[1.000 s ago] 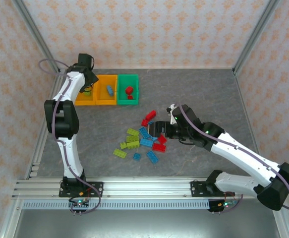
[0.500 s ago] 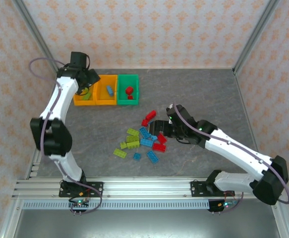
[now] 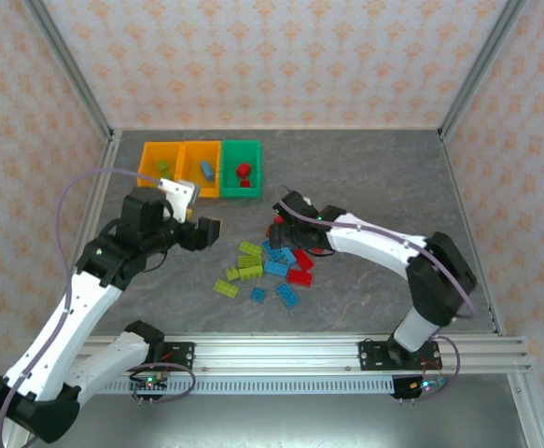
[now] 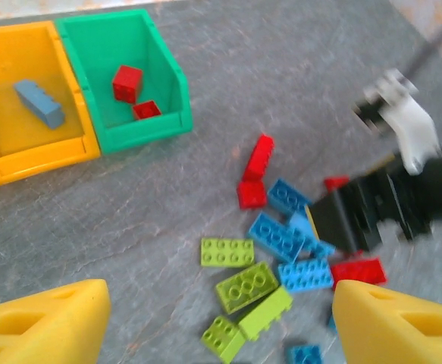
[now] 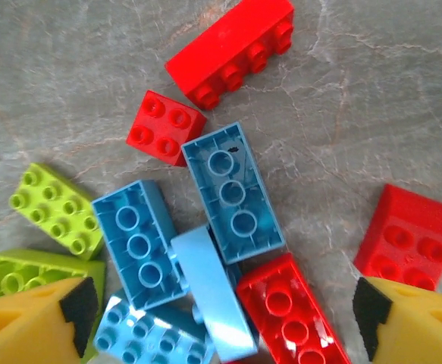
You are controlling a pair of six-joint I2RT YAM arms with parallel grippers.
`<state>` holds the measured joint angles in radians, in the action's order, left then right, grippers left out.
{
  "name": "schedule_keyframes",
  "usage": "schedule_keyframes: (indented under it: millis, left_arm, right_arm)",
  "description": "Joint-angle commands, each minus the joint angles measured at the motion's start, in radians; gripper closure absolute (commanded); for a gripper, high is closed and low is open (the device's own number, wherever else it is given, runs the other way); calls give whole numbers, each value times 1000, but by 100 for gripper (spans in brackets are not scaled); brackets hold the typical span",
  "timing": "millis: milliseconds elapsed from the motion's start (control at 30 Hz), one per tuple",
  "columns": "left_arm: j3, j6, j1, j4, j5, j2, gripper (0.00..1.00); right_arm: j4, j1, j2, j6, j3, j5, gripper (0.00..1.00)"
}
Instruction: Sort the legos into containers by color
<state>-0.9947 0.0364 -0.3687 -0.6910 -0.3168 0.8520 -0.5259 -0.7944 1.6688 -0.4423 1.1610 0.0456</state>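
Standing in a row at the far left of the grey table (image 3: 374, 177), walls touching, three containers:
- left orange bin (image 3: 155, 189): two lime bricks (image 3: 162, 166) inside
- middle orange bin (image 4: 46, 155): one light blue brick (image 4: 40, 102) lying flat inside
- green bin (image 4: 141, 136): two red bricks (image 4: 128, 82) inside, just beside each other

Loose legos (image 3: 267, 266): a mixed heap of red, light blue and lime on the table, in front of the bins and toward the centre. Several pieces touch or overlap. A long red brick (image 5: 232, 49) lies at the far edge of the heap, and some light blue bricks (image 5: 232, 193) lie with hollow undersides up.

Left gripper (image 4: 219, 322): fingers wide apart, nothing between them, hanging at the left side of the heap.

Right gripper (image 5: 221, 318): fingers wide apart over the middle of the heap, red and blue pieces below, none clamped
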Motion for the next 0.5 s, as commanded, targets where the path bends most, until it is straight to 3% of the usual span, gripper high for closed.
schedule_keyframes:
  millis: [0,200,467]
  left_arm:
    - [65,-185,3,28,-95,-43,19]
    - [99,-210,2,4,-62,-70,7]
    - [121,-207,2,20,-39,-99,4]
  right_arm:
    - [21,15,90,9,68,-41,16]
    - [55,42,193,-34,81,-36,30]
    - [68,54,241,-47,82,-10,60]
